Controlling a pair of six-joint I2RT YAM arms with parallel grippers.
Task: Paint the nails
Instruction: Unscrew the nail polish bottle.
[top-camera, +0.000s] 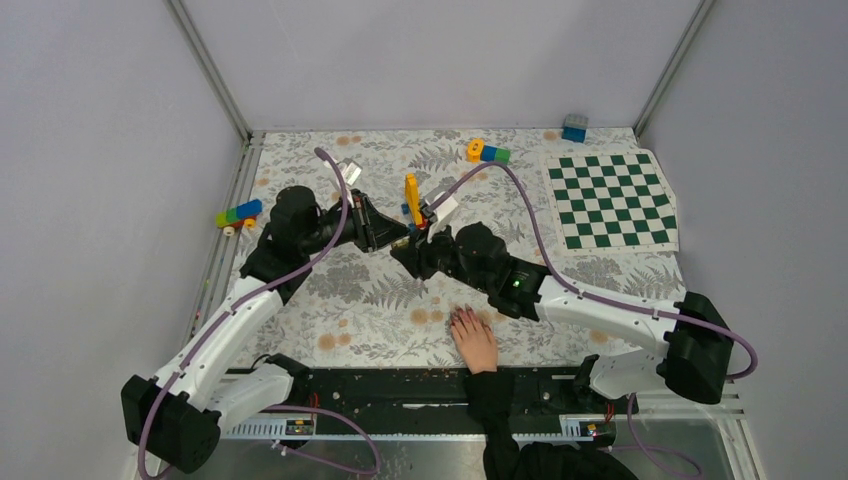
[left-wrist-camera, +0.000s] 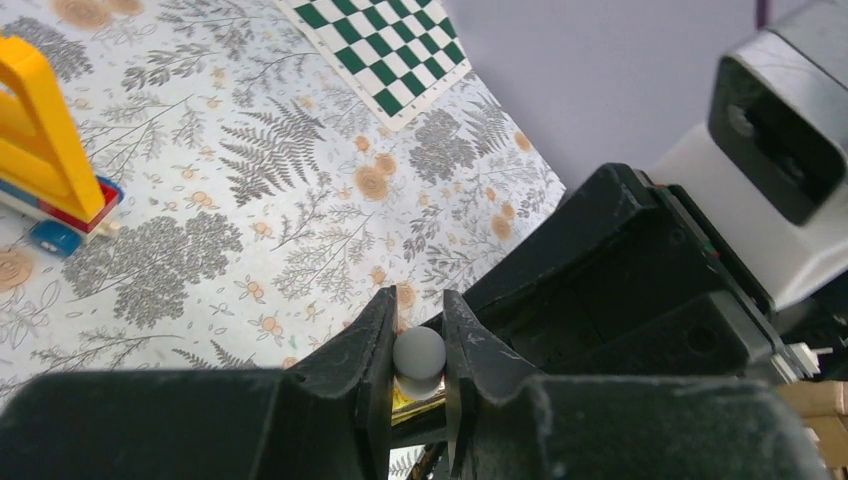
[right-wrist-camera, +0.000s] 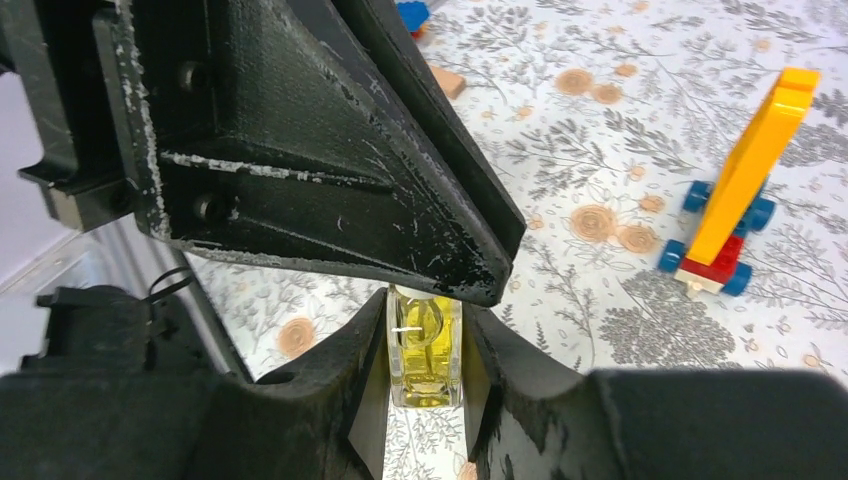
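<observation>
A fern-and-blossom patterned cloth (top-camera: 350, 300) covers the table, with plain grey walls around it. The two arms meet over its middle.

The right gripper (right-wrist-camera: 425, 340) is clamped narrowly on a small clear bottle (right-wrist-camera: 425, 365) of yellowish liquid and holds it upright by its flat sides. Directly above the bottle, the left gripper (left-wrist-camera: 417, 320) pinches the rounded grey cap (left-wrist-camera: 418, 350) between its fingertips. A sliver of yellow shows just beneath the cap. Whether the cap is seated or already loosened cannot be told, because the left fingers hide the bottle's neck in the right wrist view.

Just beyond the bottle stands a yellow-armed toy cart on blue wheels (top-camera: 411, 195). Further beyond and to the right lies a green-and-white checkerboard mat (top-camera: 612, 198). A short stack of coloured bricks (top-camera: 238, 213) sits well to the bottle's left.

On the near side of the bottle, toward the arm bases, a pale hand (top-camera: 475, 340) in a black sleeve rests flat on the cloth. Its nails (top-camera: 460, 318) point toward the bottle and look dark red, but they are too small to show whether any coat is fresh.

The work appears to be at its start. The bottle is being opened, no brush is out, and every nail is yet to be reached.
</observation>
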